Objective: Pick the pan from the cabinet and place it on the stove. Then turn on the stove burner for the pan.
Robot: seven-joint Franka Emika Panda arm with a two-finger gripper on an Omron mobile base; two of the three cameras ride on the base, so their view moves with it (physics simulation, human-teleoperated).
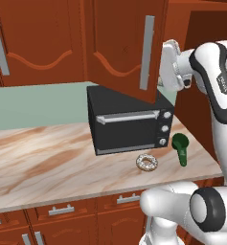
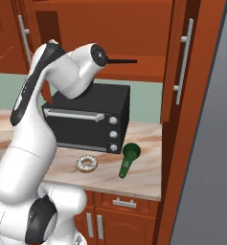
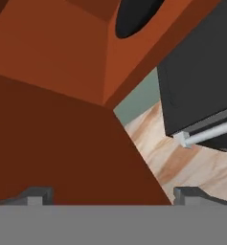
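While the claw [image 3: 114, 196] hangs with its two tips spread wide and nothing between them, it's lined up on the opening of the cabinet [image 2: 100, 19]. That's a hand set for a reach, not a carry. In the hand view the tips point over a broad stretch of red-brown wood. Past that, at the top of the picture, sits a dark rounded shape inside the box: that's the pan [image 3: 134, 16], up on its shelf and well apart from the tips.

From the right base view, a thin black bar pokes out sideways just past the wrist, level with the shelf. I read that as the pan's long handle, turned toward the open side. That's a handy spot to grab, if the claw can come round to it.

The cabinet door [image 1: 127, 48] is only partly open, its long silver bar facing the camera, and that's why the shelf is reachable at all. The hand sits just beside the door's free edge in the left base view, so it's tight on that side.

Straight below the cabinet stands the black toaster oven [image 1: 129, 124] on the marble counter [image 1: 38, 162], so the lift has to come out forward rather than drop down. In front of the oven lie a sprinkled donut [image 1: 147, 162] and a green scoop [image 1: 181, 147], both low and out of the way.

My call: the pick is not yet made, and pushing the cabinet door further open is the step in hand.
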